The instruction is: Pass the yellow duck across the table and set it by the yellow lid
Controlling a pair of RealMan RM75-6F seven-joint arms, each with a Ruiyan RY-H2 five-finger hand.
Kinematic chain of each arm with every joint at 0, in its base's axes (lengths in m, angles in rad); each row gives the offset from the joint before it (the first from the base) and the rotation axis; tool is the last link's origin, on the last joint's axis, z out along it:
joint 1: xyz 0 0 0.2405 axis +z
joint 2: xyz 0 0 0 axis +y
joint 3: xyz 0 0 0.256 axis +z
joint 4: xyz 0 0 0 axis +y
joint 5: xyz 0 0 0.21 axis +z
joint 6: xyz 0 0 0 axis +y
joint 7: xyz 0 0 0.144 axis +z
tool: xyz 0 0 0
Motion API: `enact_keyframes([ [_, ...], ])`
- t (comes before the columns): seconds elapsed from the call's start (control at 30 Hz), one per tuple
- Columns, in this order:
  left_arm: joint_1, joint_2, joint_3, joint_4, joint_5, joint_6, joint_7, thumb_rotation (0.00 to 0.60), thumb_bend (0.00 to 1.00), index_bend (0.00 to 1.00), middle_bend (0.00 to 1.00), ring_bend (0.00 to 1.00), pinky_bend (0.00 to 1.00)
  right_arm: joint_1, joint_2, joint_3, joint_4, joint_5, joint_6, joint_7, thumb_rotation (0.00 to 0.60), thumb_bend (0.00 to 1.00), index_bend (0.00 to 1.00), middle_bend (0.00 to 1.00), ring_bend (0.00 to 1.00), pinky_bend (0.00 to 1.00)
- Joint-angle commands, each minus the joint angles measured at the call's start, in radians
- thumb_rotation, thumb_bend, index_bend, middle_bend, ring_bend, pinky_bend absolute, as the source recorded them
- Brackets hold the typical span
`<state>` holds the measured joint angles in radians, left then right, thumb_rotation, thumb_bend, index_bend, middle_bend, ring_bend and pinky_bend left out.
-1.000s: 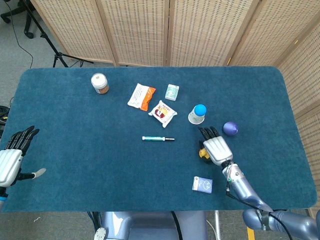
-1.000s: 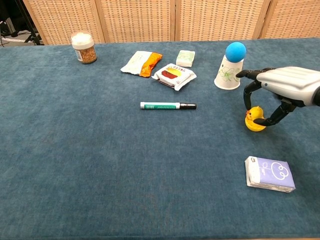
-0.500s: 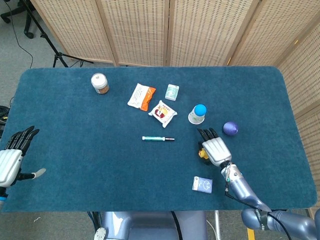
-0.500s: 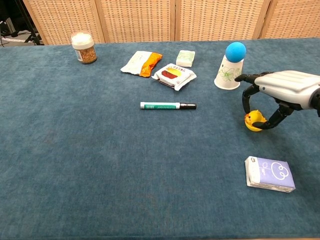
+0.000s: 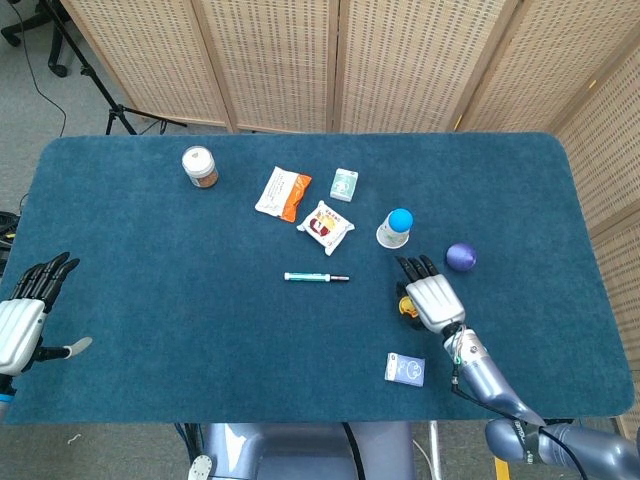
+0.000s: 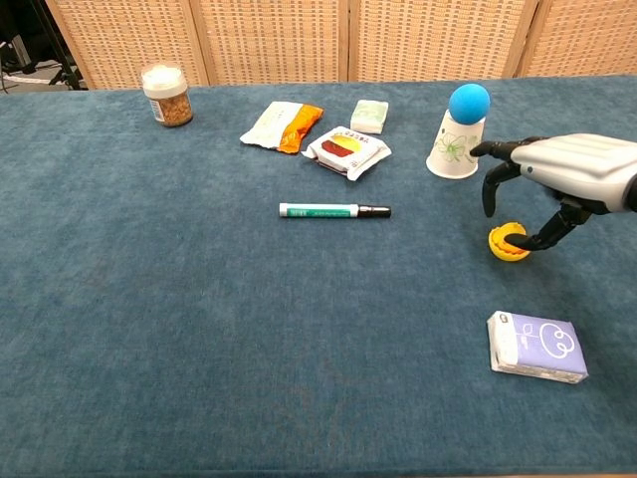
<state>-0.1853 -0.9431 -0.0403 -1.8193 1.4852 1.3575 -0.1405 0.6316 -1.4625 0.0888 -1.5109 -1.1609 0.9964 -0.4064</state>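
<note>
Hovering palm-down over the blue felt table (image 6: 199, 329), the right hand (image 6: 567, 174) arches its black fingers (image 6: 490, 189) above the duck (image 6: 508, 242), which lies on the cloth under the fingertips. The thumb reaches down to the duck's right side and seems to touch it; the other fingers hang apart above it, so the hand is spread and holds nothing. In the head view the hand (image 5: 432, 297) covers most of the duck (image 5: 407, 308), leaving a yellow sliver at its 9 o'clock.

The duck is a small, smooth, rounded yellow toy, tipped over. At the hand's 12 o'clock stands an upturned paper cup (image 6: 454, 145) with a glossy blue ball (image 6: 469, 103) on top. At 1 o'clock in the head view lies a purple ball (image 5: 460, 257). At 6 o'clock lies a flat lilac card box (image 6: 536, 348). At 9 o'clock lies a slim green-and-white marker (image 6: 333, 210) with a black cap. Farther off at 10 o'clock are crinkly snack packets (image 6: 281, 125), a small pale green box (image 6: 369, 116) and a white-lidded jar (image 6: 166, 95).

The left hand (image 5: 25, 315) hovers at the table's left edge, fingers straight and spread, holding nothing.
</note>
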Motion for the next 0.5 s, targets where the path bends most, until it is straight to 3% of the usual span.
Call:
enact_keyframes([
  [0.03,-0.001,0.000,0.000,0.000,0.001,-0.001,0.001,0.600,0.03,0.00,0.00,0.00,0.00,-0.018,0.042,0.001,-0.059,-0.036,0.041,0.011,0.600,0.39,0.38,0.00,0.00,0.00],
  [0.17,0.002,0.000,0.004,0.001,0.010,0.004,0.001,0.600,0.03,0.00,0.00,0.00,0.00,-0.076,0.134,-0.018,-0.159,-0.139,0.157,0.043,0.600,0.36,0.33,0.00,0.00,0.00],
  [0.3,0.009,-0.002,0.008,0.004,0.021,0.017,0.003,0.600,0.03,0.00,0.00,0.00,0.00,-0.147,0.188,-0.043,-0.175,-0.238,0.284,0.098,0.600,0.02,0.16,0.00,0.00,0.00],
  [0.4,0.024,-0.009,0.013,0.009,0.021,0.038,0.015,0.600,0.03,0.00,0.00,0.00,0.00,-0.229,0.209,-0.067,-0.122,-0.325,0.429,0.163,0.600,0.00,0.05,0.00,0.00,0.00],
  [0.5,0.044,-0.020,0.016,0.015,0.014,0.066,0.032,0.600,0.03,0.00,0.00,0.00,0.00,-0.292,0.210,-0.083,-0.069,-0.371,0.525,0.244,0.600,0.00,0.01,0.00,0.00,0.00],
])
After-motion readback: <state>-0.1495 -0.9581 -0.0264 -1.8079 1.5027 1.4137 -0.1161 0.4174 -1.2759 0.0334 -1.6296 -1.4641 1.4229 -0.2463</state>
